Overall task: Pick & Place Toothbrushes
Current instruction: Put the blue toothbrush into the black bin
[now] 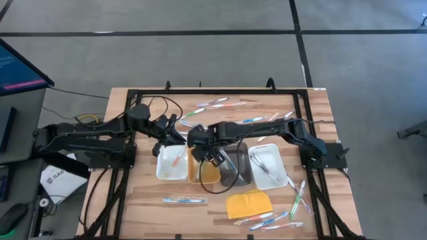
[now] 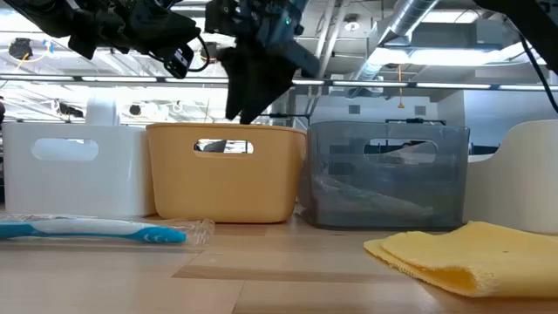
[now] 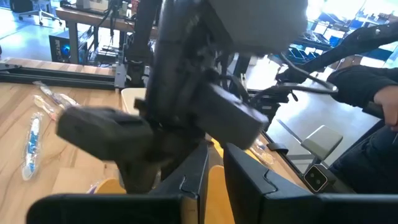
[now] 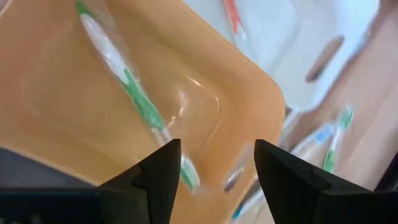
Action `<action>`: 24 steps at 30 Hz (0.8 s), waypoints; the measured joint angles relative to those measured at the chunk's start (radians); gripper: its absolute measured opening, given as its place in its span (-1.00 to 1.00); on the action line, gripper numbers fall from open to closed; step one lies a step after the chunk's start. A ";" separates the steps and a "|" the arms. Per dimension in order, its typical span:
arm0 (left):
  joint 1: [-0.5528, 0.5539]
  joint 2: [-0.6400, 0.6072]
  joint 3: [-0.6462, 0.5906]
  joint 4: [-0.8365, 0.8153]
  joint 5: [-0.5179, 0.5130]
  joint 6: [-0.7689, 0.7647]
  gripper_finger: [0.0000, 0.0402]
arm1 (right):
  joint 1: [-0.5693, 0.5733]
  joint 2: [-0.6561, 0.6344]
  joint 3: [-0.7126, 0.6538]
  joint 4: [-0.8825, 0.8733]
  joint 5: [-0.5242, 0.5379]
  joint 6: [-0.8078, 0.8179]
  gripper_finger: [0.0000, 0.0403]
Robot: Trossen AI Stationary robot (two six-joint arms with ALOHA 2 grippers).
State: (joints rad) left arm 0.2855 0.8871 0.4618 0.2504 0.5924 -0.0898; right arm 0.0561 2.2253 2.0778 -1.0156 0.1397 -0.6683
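My right gripper (image 4: 217, 168) hangs open above the orange tray (image 1: 202, 172), pointing steeply down, with nothing between its fingers. A green toothbrush (image 4: 134, 93) in a clear wrapper lies on that tray's floor below it. An orange toothbrush (image 1: 177, 159) lies in the white tray (image 1: 167, 172) to the left. More toothbrushes lie loose on the table at the far side (image 1: 213, 103), near right (image 1: 297, 193) and near left (image 1: 183, 199). My left gripper (image 3: 216, 183) waits shut and almost level beside the trays' far left, holding nothing.
A grey tray (image 1: 233, 175) and a second white tray (image 1: 267, 163) holding toothbrushes stand to the right of the orange one. A yellow pad (image 1: 248, 203) lies in front of them. A black frame (image 1: 200, 91) runs around the table. A person's sleeve (image 3: 373, 93) shows beyond.
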 joint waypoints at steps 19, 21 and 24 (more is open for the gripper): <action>0.000 0.000 0.000 0.015 0.000 -0.004 -0.78 | 0.012 -0.001 0.154 -0.248 -0.010 0.199 -0.06; 0.000 0.000 0.000 0.026 0.000 -0.024 -0.78 | 0.028 -0.001 0.154 -0.249 -0.010 0.199 -0.08; 0.000 0.000 0.000 0.029 0.000 -0.043 -0.78 | 0.055 -0.001 0.154 -0.248 -0.010 0.199 -0.10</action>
State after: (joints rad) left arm 0.2855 0.8871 0.4618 0.2799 0.5926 -0.1324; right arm 0.1111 2.2246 2.2322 -1.2640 0.1295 -0.4690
